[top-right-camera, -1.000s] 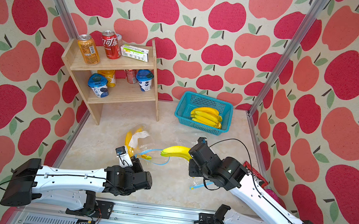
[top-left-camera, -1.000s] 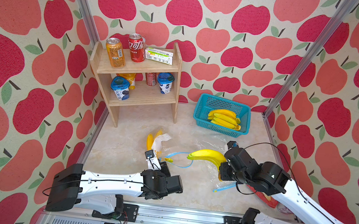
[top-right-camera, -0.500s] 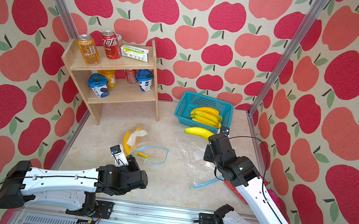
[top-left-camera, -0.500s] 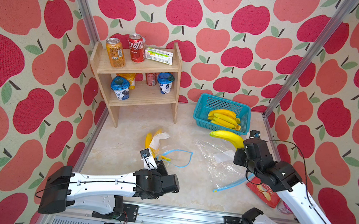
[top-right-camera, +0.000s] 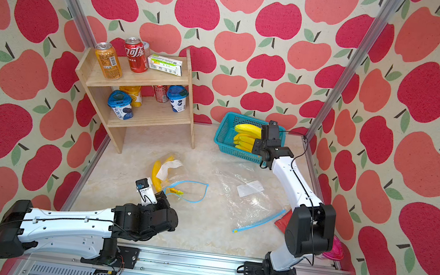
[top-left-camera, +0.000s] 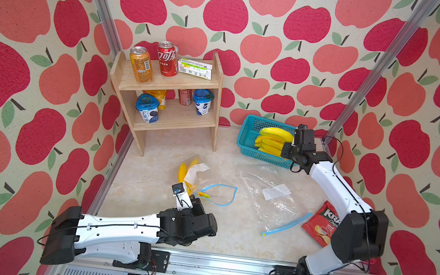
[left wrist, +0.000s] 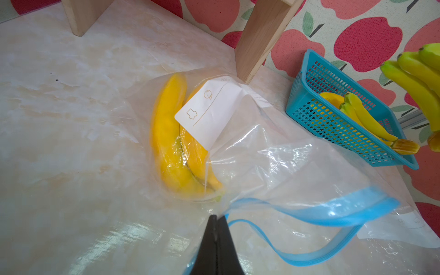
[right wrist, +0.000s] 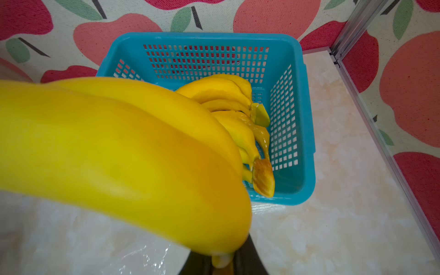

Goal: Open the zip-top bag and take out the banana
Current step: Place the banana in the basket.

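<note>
Bag point(left wrist: 285, 166) is lying open just beyond the left fingers point(left wrist: 207, 245), clamping shut on its rim. Basket point(right wrist: 202, 38) is sitting below the right fingers point(right wrist: 247, 264), pinching banana point(right wrist: 119, 142) by its end; this narrow hold is risking a drop outside.

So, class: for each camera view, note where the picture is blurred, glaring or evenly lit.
Right wrist view: the held banana fills the foreground, soft and out of focus; the blue basket behind is sharp. Left wrist view: white glare on the table and glints on the zip-top bag. Both top views: even light, sharp, faint shadows.
</note>
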`<state>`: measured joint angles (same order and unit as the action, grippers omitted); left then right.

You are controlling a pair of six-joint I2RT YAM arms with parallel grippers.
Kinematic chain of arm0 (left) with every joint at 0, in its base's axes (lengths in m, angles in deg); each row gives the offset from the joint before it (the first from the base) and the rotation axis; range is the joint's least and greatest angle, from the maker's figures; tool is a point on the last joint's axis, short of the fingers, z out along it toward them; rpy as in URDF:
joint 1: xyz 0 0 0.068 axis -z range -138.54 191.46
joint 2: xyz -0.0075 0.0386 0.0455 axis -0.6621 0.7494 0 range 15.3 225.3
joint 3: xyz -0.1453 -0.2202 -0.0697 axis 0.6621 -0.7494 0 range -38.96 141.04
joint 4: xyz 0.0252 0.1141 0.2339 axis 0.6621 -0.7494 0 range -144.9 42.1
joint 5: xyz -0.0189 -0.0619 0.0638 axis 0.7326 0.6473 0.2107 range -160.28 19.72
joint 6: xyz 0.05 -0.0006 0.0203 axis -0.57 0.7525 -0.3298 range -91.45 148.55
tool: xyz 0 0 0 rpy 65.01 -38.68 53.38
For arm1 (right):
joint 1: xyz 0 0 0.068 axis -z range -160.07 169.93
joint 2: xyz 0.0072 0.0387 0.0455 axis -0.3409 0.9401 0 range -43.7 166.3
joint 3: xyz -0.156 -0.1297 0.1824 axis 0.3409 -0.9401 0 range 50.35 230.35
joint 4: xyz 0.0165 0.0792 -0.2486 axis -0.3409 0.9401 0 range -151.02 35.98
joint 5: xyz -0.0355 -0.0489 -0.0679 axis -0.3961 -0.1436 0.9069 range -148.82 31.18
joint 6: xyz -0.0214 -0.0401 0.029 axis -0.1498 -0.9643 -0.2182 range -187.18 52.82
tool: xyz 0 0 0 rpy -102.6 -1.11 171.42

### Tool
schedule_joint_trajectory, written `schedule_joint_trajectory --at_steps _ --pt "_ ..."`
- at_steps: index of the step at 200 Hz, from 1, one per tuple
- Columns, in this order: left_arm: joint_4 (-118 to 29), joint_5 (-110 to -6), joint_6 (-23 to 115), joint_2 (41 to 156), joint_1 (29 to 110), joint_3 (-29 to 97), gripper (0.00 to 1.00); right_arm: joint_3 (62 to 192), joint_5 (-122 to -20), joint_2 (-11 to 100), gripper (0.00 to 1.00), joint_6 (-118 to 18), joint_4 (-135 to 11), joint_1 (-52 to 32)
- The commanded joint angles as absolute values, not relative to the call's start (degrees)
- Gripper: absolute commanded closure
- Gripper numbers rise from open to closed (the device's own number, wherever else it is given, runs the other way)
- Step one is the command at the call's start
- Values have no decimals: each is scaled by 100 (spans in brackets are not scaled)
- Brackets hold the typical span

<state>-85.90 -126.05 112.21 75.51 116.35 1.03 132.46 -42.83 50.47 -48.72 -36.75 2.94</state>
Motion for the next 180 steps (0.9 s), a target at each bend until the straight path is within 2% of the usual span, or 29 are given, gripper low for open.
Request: schedule_joint_trajectory --at_steps 1,30,71,85,108,131,146,180 --pt "-8556 -12565 11042 7465 11651 6 97 14366 -4401 5866 100 -5238 -3825 473" --pt "-8644 -12559 11058 7484 11652 82 97 16265 -4732 7494 100 -5295 -2924 717" --pt "-8778 -12513 11164 7237 11652 5 97 18511 -5090 9043 100 -5028 -1774 1060" --pt "-8645 -12489 11046 7113 11647 -61 97 19093 -5209 9437 94 -5133 -1374 1083" --pt "-8578 -12471 11046 7081 11652 -108 97 19156 -5295 9634 87 -5222 -1288 1083" --pt "-8583 -12427 11171 7185 11652 -134 96 18990 -5382 9593 72 -5242 -1348 1084" --pt "-8639 -12412 11274 7238 11646 -126 96 18947 -5420 9485 53 -5258 -1371 1078" --pt "-8655 -12434 11284 7243 11651 -92 96 18415 -5351 8654 49 -5268 -1627 1005"
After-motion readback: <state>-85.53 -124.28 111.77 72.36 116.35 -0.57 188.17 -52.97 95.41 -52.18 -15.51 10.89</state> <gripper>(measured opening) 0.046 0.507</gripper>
